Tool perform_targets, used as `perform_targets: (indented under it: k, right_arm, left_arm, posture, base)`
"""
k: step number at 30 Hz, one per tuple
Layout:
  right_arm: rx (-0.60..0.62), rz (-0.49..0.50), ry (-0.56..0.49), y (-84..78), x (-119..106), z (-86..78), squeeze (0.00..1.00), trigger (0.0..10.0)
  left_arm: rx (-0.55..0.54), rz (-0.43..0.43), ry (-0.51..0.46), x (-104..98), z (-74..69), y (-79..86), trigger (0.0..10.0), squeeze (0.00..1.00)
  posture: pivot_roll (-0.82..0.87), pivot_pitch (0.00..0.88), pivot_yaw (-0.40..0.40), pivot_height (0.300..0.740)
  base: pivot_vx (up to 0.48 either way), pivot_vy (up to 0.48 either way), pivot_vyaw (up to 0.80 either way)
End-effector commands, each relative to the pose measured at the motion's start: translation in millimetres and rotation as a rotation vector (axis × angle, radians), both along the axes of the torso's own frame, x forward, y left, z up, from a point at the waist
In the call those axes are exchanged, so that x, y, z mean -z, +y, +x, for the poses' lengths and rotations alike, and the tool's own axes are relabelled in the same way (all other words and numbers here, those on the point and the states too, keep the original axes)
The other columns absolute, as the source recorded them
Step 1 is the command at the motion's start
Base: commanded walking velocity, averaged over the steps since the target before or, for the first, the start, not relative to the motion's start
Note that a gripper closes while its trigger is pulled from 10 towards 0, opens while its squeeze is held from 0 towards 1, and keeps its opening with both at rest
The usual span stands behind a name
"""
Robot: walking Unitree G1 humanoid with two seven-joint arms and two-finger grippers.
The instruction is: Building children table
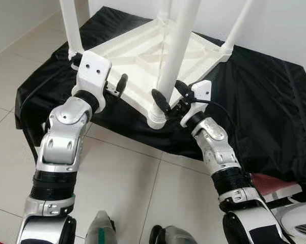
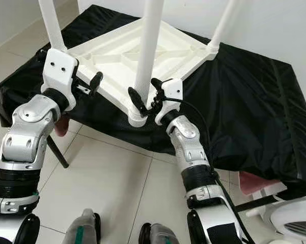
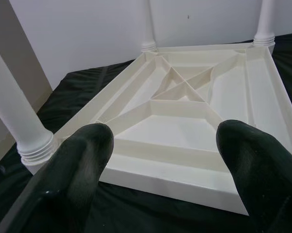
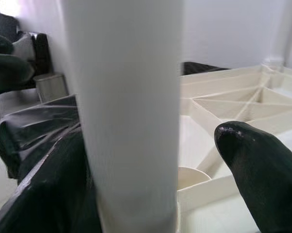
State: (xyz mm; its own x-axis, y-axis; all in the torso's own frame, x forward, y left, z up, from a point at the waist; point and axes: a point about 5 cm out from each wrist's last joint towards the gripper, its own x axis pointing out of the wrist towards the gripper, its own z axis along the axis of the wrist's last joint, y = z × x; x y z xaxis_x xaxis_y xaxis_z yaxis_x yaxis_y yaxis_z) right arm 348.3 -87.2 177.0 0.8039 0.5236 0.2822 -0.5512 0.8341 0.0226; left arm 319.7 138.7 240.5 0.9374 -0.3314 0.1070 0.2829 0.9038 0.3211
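One tabletop (image 1: 142, 56), four legs (image 1: 175, 56) seemingly, two claws (image 1: 169, 97).

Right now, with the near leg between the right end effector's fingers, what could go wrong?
1. The right end effector straddles the near leg with its fingers open; closing off-centre could tilt the leg in its socket.
2. The tabletop lies upside down on a loose black sheet, so a push might slide it.
3. The left end effector hovers open at the edge, bracing nothing.
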Motion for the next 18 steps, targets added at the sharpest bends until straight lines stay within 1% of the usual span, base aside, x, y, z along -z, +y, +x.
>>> perform_targets:
  k: [1,2,3,5,7,10,11,12,13,14,15,17,18]
  right_arm:
    - [0.022,0.001,-0.001,-2.2,0.4,2.4,0.00,10.0]
    - [0.027,0.020,0.012,4.3,0.5,4.2,0.00,10.0]
    - [0.027,0.020,0.012,4.3,0.5,4.2,0.00,10.0]
    - [0.073,0.026,0.020,10.0,1.0,7.3,0.00,10.0]
    - [0.102,0.024,0.020,10.7,2.0,9.8,0.00,10.0]
    - [0.131,0.031,0.022,7.5,3.1,11.6,0.00,10.0]
    - [0.172,0.030,0.020,-2.4,4.1,12.5,0.00,10.0]
    - [0.172,0.030,0.020,-2.4,4.1,12.5,0.00,10.0]
    - [0.234,0.023,0.019,-18.9,6.0,14.4,0.00,10.0]
    - [0.246,0.020,0.018,-22.8,6.3,14.7,0.00,10.0]
    - [0.246,0.020,0.018,-22.8,6.3,14.7,0.00,10.0]
    - [0.287,0.015,0.007,-35.6,5.1,16.0,0.00,10.0]
    - [0.287,0.015,0.007,-35.6,5.1,16.0,0.00,10.0]
  left_arm:
    - [-0.014,-0.007,-0.010,-1.2,-1.8,-3.2,10.0,0.00]
    - [-0.013,-0.005,-0.010,-1.6,-1.6,-3.8,10.0,0.00]
    - [-0.013,-0.005,-0.010,-1.6,-1.6,-3.8,10.0,0.00]
    - [-0.012,-0.004,-0.014,-2.9,-1.3,-4.8,10.0,0.00]
    - [-0.013,-0.004,-0.014,-3.7,-1.4,-5.1,10.0,0.00]
    - [-0.014,-0.004,-0.012,-3.6,-1.7,-4.7,10.0,0.00]
    - [-0.015,-0.005,-0.009,-2.7,-1.7,-4.5,10.0,0.00]
    - [-0.015,-0.005,-0.009,-2.7,-1.7,-4.5,10.0,0.00]
    - [-0.015,-0.005,-0.004,-1.4,-1.6,-4.7,10.0,0.00]
    - [-0.014,-0.005,-0.003,-1.1,-1.6,-4.8,10.0,0.00]
    - [-0.014,-0.005,-0.003,-1.1,-1.6,-4.8,10.0,0.00]
    - [-0.008,-0.006,-0.002,-0.8,-1.3,-5.9,10.0,0.00]
    - [-0.008,-0.006,-0.002,-0.8,-1.3,-5.9,10.0,0.00]
  posture:
    - [0.17,0.097,-0.130,0.740]
    - [0.18,0.098,-0.132,0.740]
    - [0.18,0.098,-0.132,0.740]
    - [0.17,0.098,-0.134,0.740]
    - [0.17,0.098,-0.134,0.740]
    - [0.17,0.099,-0.133,0.740]
    - [0.16,0.097,-0.129,0.740]
    - [0.16,0.097,-0.129,0.740]
    - [0.16,0.095,-0.127,0.740]
    - [0.15,0.095,-0.126,0.740]
    - [0.15,0.095,-0.126,0.740]
    - [0.14,0.093,-0.119,0.740]
    - [0.14,0.093,-0.119,0.740]
  base:
    - [0.000,0.000,0.00]
    - [0.000,0.000,0.00]
    - [0.000,0.000,0.00]
    - [0.000,0.000,0.00]
    - [0.000,0.000,0.00]
    - [0.000,0.000,0.00]
    - [0.000,0.000,0.00]
    - [0.000,0.000,0.00]
    - [0.000,0.000,0.00]
    - [0.000,0.000,0.00]
    - [0.000,0.000,0.00]
    - [0.000,0.000,0.00]
    - [0.000,0.000,0.00]
